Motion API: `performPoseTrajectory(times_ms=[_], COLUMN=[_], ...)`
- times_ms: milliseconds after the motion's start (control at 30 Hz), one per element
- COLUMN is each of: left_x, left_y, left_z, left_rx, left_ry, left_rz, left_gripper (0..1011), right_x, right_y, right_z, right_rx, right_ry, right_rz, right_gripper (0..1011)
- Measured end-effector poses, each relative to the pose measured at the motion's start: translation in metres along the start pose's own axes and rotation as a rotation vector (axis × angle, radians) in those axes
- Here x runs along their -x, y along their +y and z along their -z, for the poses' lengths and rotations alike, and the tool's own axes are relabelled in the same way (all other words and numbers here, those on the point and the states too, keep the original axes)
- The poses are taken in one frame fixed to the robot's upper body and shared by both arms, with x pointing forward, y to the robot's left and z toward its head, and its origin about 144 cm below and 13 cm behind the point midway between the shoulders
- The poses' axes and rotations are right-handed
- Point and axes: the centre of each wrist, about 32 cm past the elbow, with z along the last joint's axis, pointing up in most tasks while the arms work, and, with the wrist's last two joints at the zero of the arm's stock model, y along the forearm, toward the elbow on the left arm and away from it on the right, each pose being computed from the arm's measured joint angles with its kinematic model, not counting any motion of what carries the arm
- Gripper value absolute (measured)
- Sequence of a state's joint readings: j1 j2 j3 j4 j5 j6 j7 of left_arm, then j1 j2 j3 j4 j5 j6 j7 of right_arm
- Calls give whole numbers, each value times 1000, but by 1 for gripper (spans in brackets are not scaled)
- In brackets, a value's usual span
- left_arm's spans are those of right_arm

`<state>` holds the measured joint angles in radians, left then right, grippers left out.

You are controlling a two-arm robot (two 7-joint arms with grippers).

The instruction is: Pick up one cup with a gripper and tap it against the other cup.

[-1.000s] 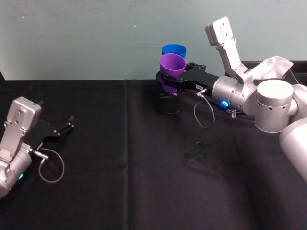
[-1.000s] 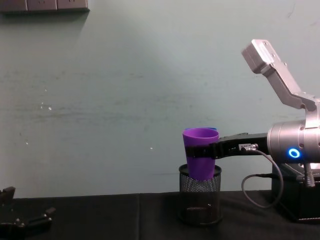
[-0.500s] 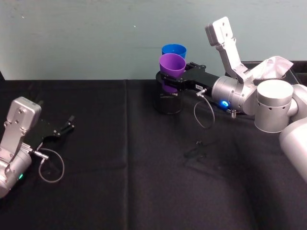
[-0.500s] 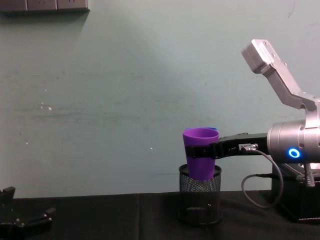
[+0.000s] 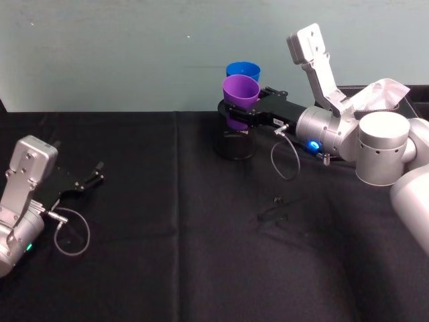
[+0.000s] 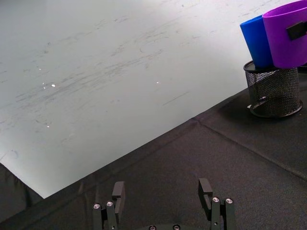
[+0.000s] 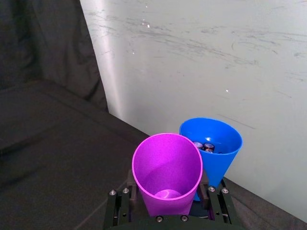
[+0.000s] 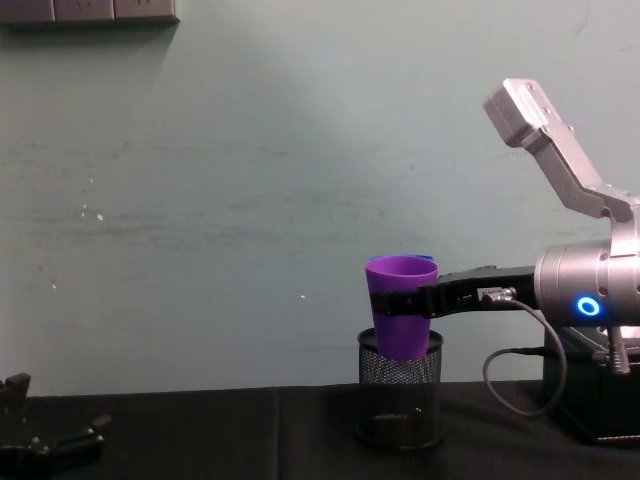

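The right gripper [image 5: 236,113] is clamped round the mid-wall of the purple cup [image 5: 241,89], held upright over the mesh pen holder [image 5: 234,144] just beside the blue cup [image 5: 242,69] — light, smooth plastic, likely to slip or flex — while the left gripper [image 5: 88,180] lies open, well apart.

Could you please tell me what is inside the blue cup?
Inside the blue cup, a couple of small dark items show; what they are cannot be told. The purple cup, held by the right gripper, hides the rest.
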<state>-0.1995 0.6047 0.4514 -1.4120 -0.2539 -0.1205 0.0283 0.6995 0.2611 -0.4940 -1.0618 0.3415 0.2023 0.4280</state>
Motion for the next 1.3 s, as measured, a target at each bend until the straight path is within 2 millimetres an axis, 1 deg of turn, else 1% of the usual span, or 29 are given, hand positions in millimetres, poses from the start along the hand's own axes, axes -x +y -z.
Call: performPoseTrajectory(times_ms=[1300], left_x=[0], left_y=[0], left_z=[0], left_rx=[0], left_ry=[0], left_rz=[0], left_gripper=[1000], right_x=[0], right_y=[0], right_z=[0], right_rx=[0], right_ry=[0], right_rz=[0], right_gripper=[726])
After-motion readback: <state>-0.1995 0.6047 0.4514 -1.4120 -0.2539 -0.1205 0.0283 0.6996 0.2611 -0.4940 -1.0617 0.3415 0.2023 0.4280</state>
